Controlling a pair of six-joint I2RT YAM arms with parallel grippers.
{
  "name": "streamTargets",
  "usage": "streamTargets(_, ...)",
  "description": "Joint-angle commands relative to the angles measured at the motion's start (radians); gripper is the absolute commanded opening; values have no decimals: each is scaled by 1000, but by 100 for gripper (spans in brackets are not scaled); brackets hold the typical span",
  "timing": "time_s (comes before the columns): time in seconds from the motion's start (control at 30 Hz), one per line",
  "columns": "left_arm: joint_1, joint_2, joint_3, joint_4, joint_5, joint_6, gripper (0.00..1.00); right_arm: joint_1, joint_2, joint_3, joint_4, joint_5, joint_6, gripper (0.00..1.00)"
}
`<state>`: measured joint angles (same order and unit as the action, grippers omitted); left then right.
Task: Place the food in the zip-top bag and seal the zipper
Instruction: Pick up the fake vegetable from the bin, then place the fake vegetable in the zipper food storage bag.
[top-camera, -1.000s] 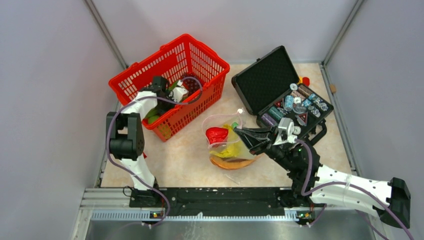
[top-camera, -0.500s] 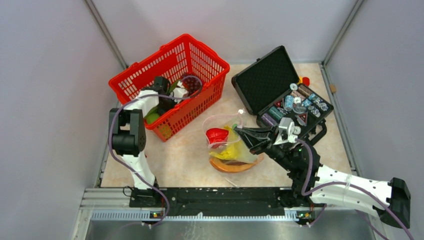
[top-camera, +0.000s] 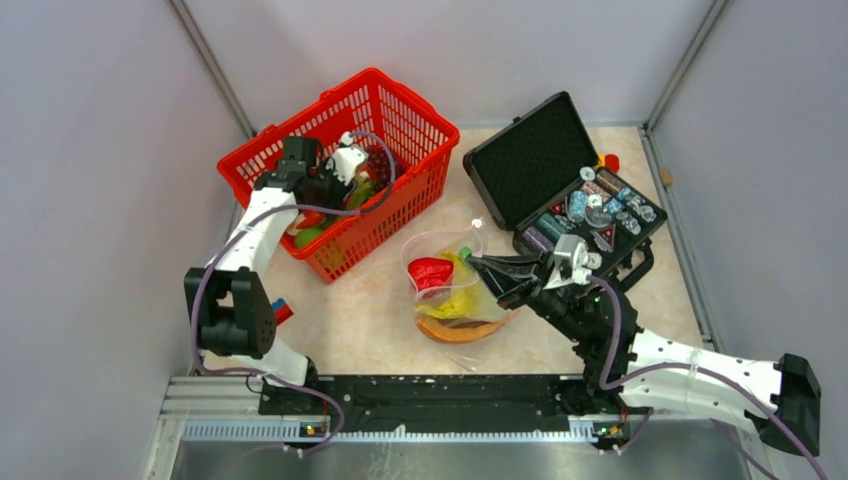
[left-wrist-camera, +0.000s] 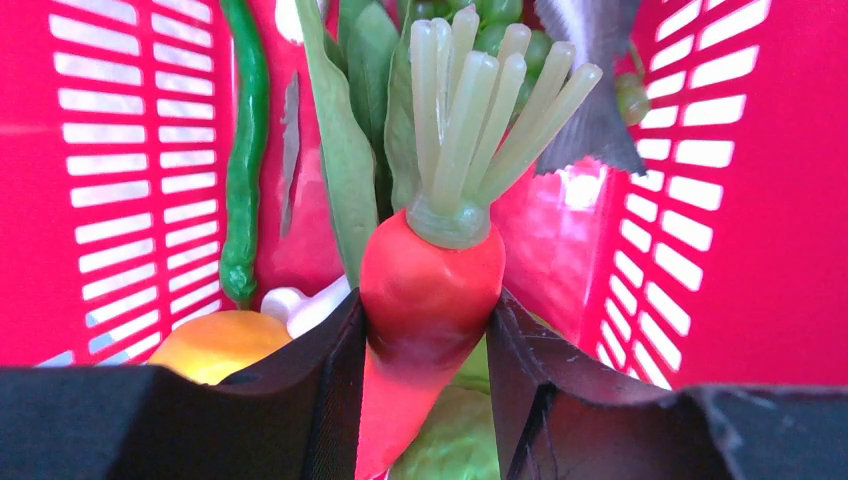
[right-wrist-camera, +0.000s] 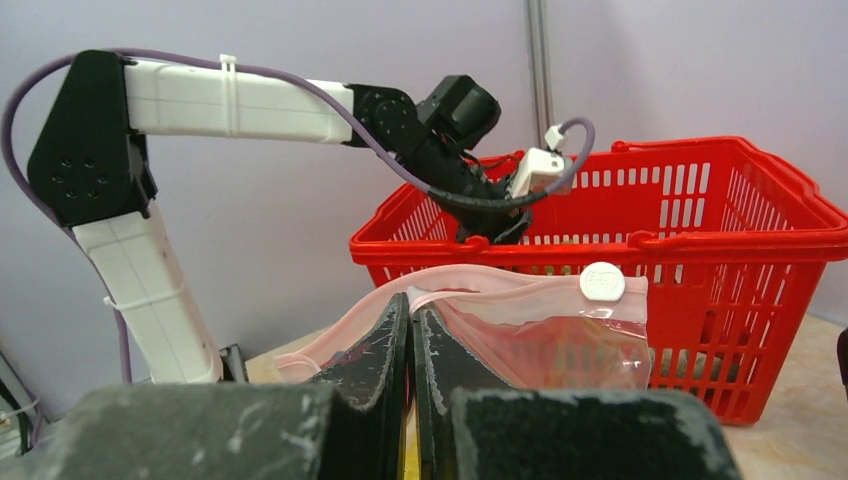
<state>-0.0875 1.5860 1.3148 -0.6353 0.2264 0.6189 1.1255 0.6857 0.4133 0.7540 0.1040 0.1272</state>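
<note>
My left gripper (left-wrist-camera: 425, 345) is shut on an orange carrot (left-wrist-camera: 430, 290) with pale green stalks, lifted inside the red mesh basket (top-camera: 400, 110). From above the left gripper (top-camera: 318, 192) sits over the basket's middle. Below it lie green pods (left-wrist-camera: 345, 150), a green chilli (left-wrist-camera: 245, 150), green grapes (left-wrist-camera: 480, 25) and a yellow-orange piece (left-wrist-camera: 215, 345). My right gripper (right-wrist-camera: 410, 325) is shut on the pink zipper strip (right-wrist-camera: 520, 285) of the clear zip-top bag (top-camera: 450, 290), holding its mouth up. The bag holds a red piece (top-camera: 432, 270), yellow pieces and an orange curved piece (top-camera: 460, 330).
An open black hard case (top-camera: 530, 150) with poker chips (top-camera: 590, 210) stands at the back right. A small red-and-blue block (top-camera: 283, 311) lies by the left arm. The bag's white slider (right-wrist-camera: 602, 282) sits at the strip's right end.
My left gripper has risen inside the basket with the carrot in it, and the left arm's elbow has swung down and left. The right gripper and bag have barely moved.
</note>
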Motion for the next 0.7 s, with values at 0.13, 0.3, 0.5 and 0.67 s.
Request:
streamTargets(0.13,0,-136,-55,196,277,-166,25,7,9,67,80,-8,17,0)
streamTargets(0.3,0,-254,-112,398,360,-324,25,7,5,73,64,-2,16,0)
streamTargets(0.5,2,-374,-142,516,351,-428,26,8,6,68,73,4,12,0)
streamTargets(0.67,2,-459,-170,620,378,-570,30,7,8,65,72,11,10,0)
